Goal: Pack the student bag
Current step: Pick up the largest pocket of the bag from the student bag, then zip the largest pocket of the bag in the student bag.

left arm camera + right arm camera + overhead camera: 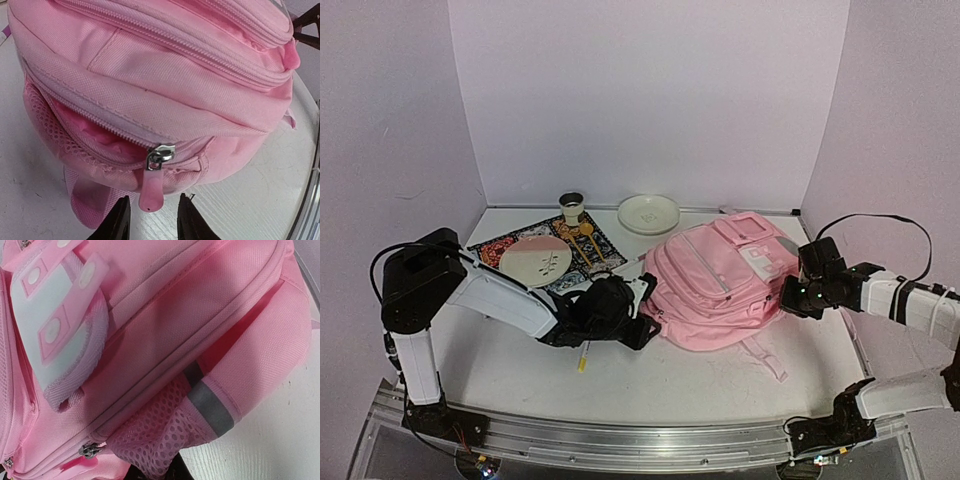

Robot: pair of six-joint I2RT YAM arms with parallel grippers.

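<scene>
The student bag [720,285], a large soft pink backpack, lies on the white table at centre right. My left gripper [642,318] is at its left end. In the left wrist view the bag [165,85] fills the frame, its lower zip partly undone. The pink zipper pull [150,192] hangs between the spread fingers of the left gripper [152,217], which do not touch it. My right gripper [790,295] is at the bag's right side. In the right wrist view it [155,475] is shut on the bunched pink mesh side pocket [160,440].
A patterned placemat [582,250] at the back left carries a pink-and-white plate [536,260] and a wooden spoon [588,232]. Behind it stand a small cup [572,207] and a white plate [648,213]. A yellow-tipped pencil [584,357] lies under my left arm.
</scene>
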